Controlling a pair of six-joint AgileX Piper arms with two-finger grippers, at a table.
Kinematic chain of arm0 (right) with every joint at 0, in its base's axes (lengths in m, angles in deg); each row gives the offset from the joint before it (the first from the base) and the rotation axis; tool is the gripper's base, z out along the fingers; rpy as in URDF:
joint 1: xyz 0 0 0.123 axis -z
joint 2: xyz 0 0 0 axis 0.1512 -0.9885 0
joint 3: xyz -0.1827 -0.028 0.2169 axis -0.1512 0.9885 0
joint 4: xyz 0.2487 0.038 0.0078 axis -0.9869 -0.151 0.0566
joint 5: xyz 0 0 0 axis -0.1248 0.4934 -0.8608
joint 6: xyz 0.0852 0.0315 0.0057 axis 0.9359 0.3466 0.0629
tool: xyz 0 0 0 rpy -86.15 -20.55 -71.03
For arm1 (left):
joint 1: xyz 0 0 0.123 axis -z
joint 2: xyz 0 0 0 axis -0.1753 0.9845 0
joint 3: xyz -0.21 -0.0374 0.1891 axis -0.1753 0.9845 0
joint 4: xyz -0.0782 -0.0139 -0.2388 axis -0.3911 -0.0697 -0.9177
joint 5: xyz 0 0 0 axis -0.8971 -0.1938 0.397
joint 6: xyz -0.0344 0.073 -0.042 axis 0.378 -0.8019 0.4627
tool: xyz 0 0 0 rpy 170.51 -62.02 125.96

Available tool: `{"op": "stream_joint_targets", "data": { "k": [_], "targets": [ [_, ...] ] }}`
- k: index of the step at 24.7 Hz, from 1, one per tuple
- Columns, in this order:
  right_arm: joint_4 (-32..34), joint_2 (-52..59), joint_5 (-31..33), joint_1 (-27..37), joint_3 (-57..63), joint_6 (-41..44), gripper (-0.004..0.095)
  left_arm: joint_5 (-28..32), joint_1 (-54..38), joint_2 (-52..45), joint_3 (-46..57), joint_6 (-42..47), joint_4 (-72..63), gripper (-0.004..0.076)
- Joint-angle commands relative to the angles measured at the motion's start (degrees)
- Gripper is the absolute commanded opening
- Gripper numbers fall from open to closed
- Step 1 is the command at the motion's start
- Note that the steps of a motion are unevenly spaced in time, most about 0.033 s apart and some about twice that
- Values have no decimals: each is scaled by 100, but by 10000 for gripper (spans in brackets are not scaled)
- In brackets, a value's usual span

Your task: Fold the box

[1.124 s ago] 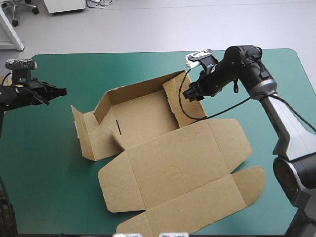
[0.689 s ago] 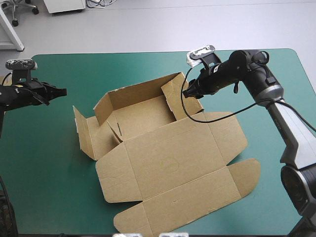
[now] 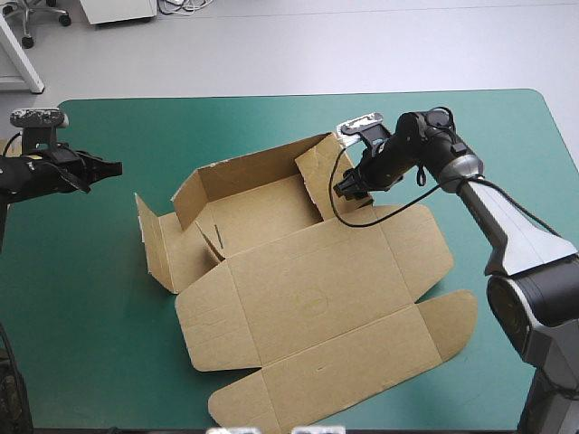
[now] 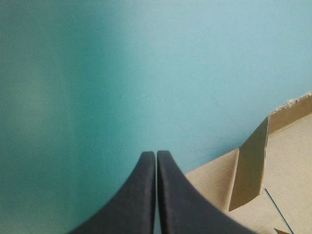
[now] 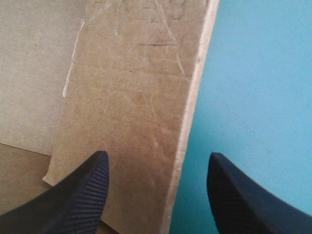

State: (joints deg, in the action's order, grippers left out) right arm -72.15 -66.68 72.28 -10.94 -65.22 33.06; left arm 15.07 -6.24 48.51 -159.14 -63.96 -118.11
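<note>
The brown cardboard box point(image 3: 308, 289) sits mid teal-green tabletop point(image 3: 507, 145), walls raised toward 12 o'clock, lid flat toward 6. The right jaws stand apart, its 2 o'clock wall between them; the left jaws, pressed together, hover at 9 o'clock.

Box point(image 3: 308, 298) between left tool point(image 3: 113, 167), right tool point(image 3: 343, 189)

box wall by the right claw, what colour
Plain brown; the box wall shows best in the right wrist view.
</note>
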Motion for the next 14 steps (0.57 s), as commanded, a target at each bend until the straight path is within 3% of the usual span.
{"op": "stream_joint_targets", "data": {
  "k": [1, 14],
  "targets": [
    [-52, 221, -190, 26, -149, -6, 593, 253, -14, -189, -144, 23, -233, 5],
    [-237, -615, 248, 15, -1044, 199, 595, 208, -14, -189, -144, 23, -211, 5]
  ]
}}
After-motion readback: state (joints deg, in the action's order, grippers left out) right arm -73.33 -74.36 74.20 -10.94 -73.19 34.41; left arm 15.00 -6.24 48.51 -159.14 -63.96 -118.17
